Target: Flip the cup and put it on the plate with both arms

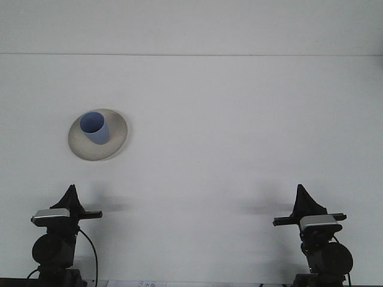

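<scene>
A blue cup [94, 127] stands upright, mouth up, on the cream plate [115, 145] at the left of the white table. My left gripper [71, 192] is low at the front left, well below the plate, its tip pointing up as a single dark wedge. At the front right my right gripper [301, 194] points straight up the same way, far from the cup. Neither holds anything.
The white table [239, 131] stretches wide to a back edge near the top of the view. Both arm bases and their wrist cameras sit at the bottom edge.
</scene>
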You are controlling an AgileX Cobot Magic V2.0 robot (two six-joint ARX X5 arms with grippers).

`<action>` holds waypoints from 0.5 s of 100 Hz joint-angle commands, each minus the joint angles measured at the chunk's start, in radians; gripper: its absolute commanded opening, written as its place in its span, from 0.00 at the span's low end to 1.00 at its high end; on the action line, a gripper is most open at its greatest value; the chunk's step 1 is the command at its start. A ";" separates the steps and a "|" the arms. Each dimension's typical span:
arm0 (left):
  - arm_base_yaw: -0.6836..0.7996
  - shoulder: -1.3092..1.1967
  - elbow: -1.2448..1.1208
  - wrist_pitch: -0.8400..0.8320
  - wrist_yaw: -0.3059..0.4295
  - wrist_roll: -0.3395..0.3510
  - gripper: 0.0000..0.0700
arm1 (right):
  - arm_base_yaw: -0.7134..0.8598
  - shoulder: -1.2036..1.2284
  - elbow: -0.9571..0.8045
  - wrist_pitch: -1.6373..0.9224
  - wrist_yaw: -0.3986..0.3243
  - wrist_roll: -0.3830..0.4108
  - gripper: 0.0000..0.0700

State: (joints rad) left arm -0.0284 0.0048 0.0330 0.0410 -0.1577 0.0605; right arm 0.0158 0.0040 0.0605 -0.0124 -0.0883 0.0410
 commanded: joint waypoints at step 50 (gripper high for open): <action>0.002 -0.002 -0.019 0.010 -0.002 -0.009 0.02 | -0.010 -0.003 -0.048 -0.011 0.010 0.037 0.01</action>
State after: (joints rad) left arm -0.0284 0.0048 0.0330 0.0410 -0.1577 0.0605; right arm 0.0059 0.0021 0.0147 -0.0391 -0.0784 0.0612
